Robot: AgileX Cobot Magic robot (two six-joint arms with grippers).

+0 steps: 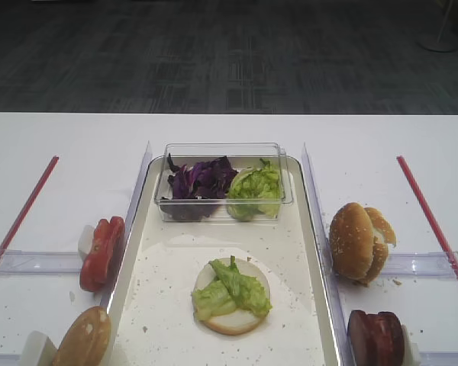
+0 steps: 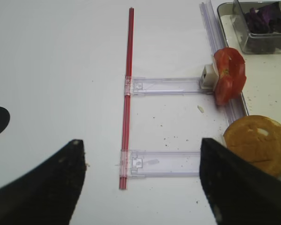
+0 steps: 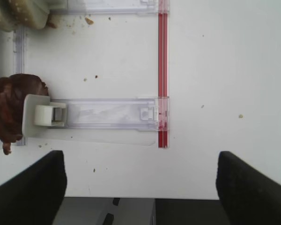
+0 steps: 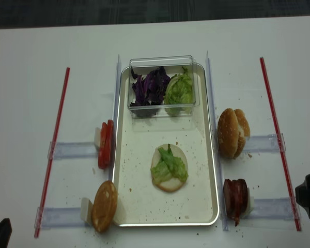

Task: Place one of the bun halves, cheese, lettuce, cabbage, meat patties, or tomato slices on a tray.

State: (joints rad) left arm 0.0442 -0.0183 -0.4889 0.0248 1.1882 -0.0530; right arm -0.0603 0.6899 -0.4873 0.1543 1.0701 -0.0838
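I am looking across a wide white table (image 1: 69, 137) that is filling most of my view, its surface speckled with small crumbs. Behind its far edge, a dark grey carpeted floor (image 1: 214, 61) with a faint blocky pattern is stretching away into shadow. In the upper right corner, a pale round stand base (image 1: 440, 42) is resting on that floor. Even, soft light is falling on the tabletop.
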